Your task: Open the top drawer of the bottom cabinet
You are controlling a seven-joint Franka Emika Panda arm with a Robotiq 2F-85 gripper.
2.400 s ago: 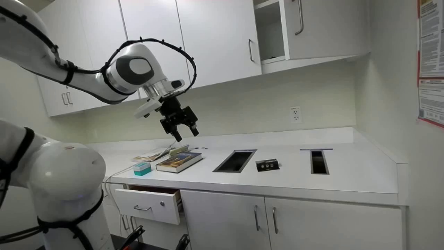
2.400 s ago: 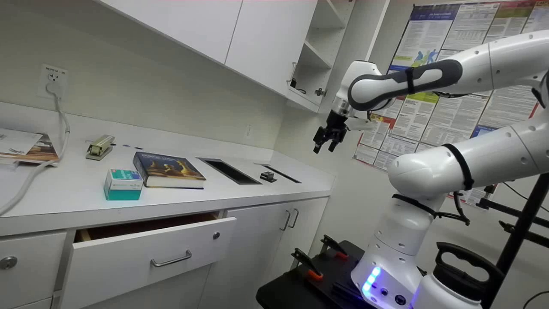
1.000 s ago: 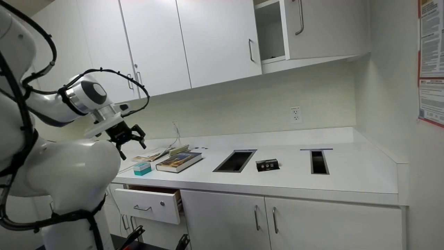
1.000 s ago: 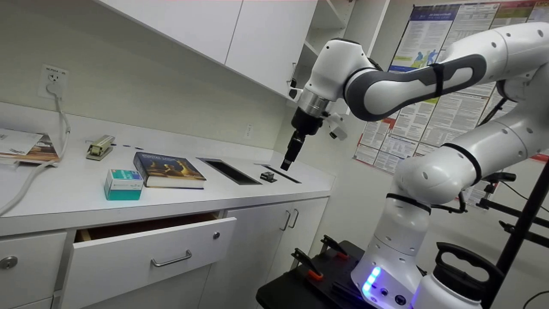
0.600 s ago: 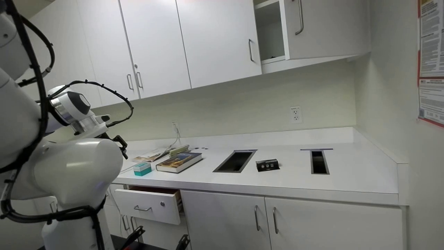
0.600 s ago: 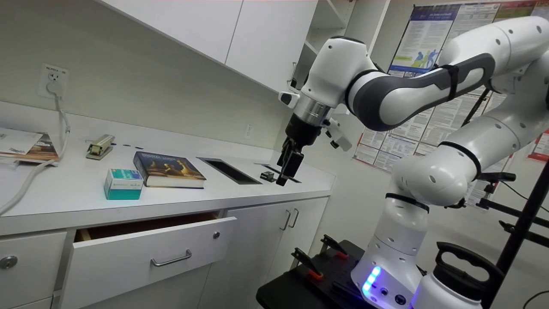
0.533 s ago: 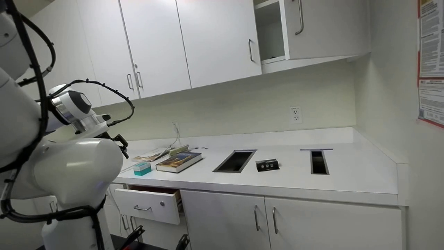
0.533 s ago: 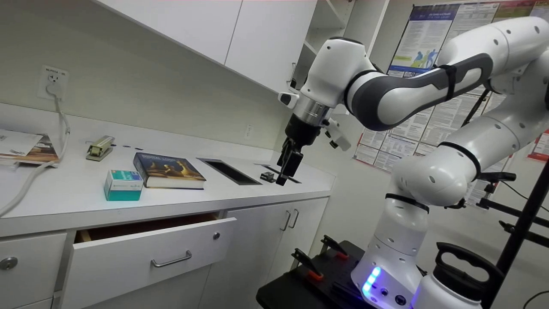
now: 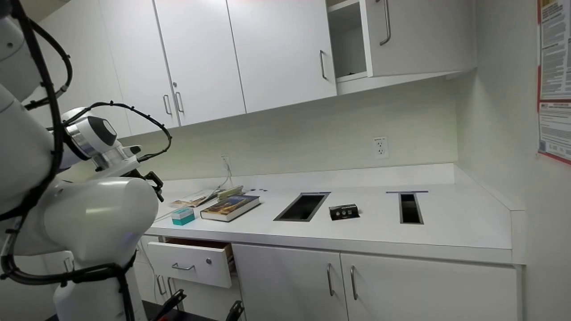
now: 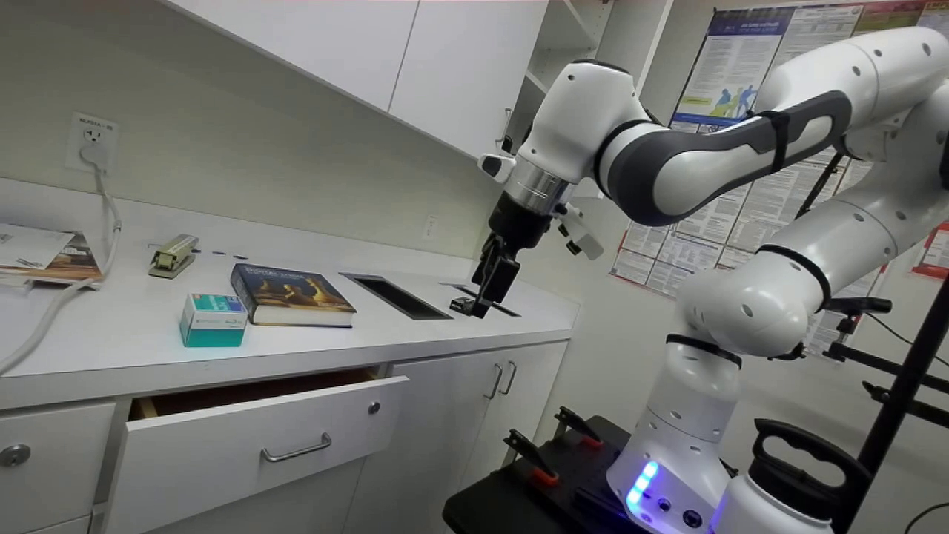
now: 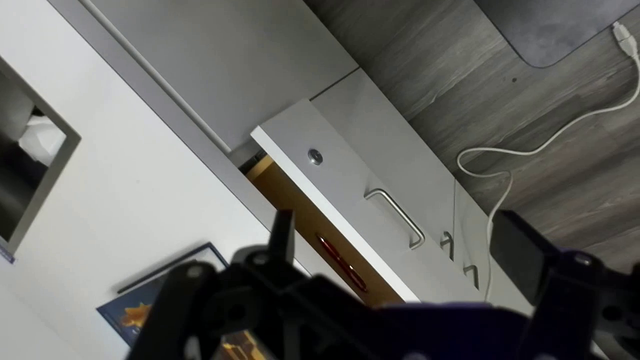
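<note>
Fingers [image 11: 522, 260] spread wide | top drawer [image 10: 259, 452] partly out of bottom cabinet [image 10: 415, 430], below worktop [image 10: 133, 326] | in an exterior view, drawer at eight o'clock from the fingers, well apart | wrist view: its silver handle [image 11: 395, 216] shows between the fingers; red pen [image 11: 342, 262] inside drawer, eight o'clock from handle

The drawer front [image 11: 345, 172] is white, the hand [image 11: 398, 239] black, the pen [image 11: 341, 261] red, the floor [image 11: 450, 90] streaked grey.
</note>
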